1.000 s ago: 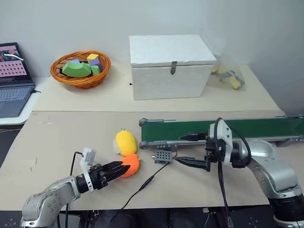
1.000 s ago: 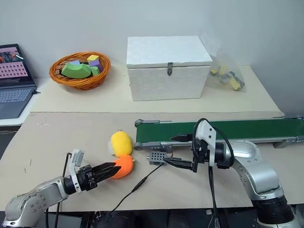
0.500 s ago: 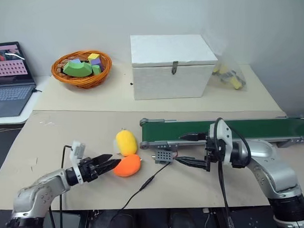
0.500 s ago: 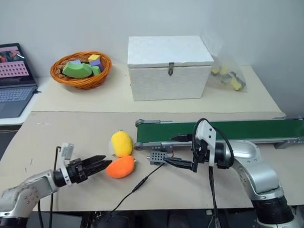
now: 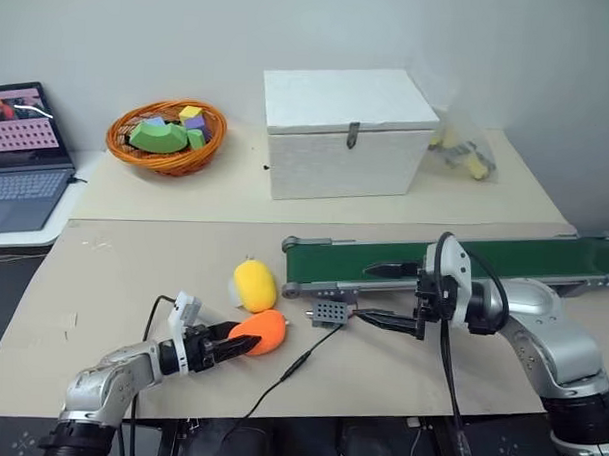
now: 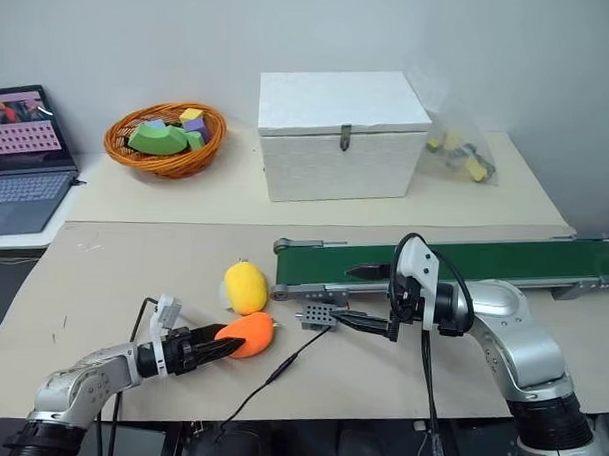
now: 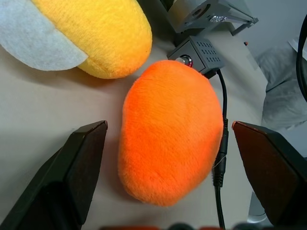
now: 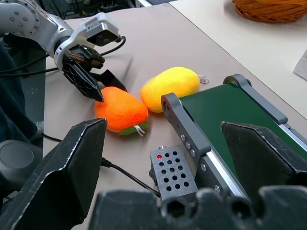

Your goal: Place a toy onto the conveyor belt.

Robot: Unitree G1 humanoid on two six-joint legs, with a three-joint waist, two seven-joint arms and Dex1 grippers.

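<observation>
a: where's the left gripper (image 5: 238, 345)?

b: lower left of the head views, fingers spread wide on either side of the orange toy (image 5: 259, 332), not yet closed on it. the toy lies on the brown table (image 5: 113, 281), just below the yellow plush (image 5: 253, 284) and left of the conveyor belt (image 5: 503, 260).

a: so the grasp is the step in hand?

b: i'd judge so. next it needs to close on the toy, lift it clear of the black cable (image 5: 298, 367), then carry it right onto the belt.

a: and the right gripper (image 5: 382, 294)?

b: open, empty, hanging by the belt's left end at lower centre.

a: containers?

b: wicker basket (image 5: 168, 138), upper left, holds coloured foam blocks (image 5: 164, 131). white box (image 5: 348, 132), upper centre, is latched shut; contents hidden.
</observation>
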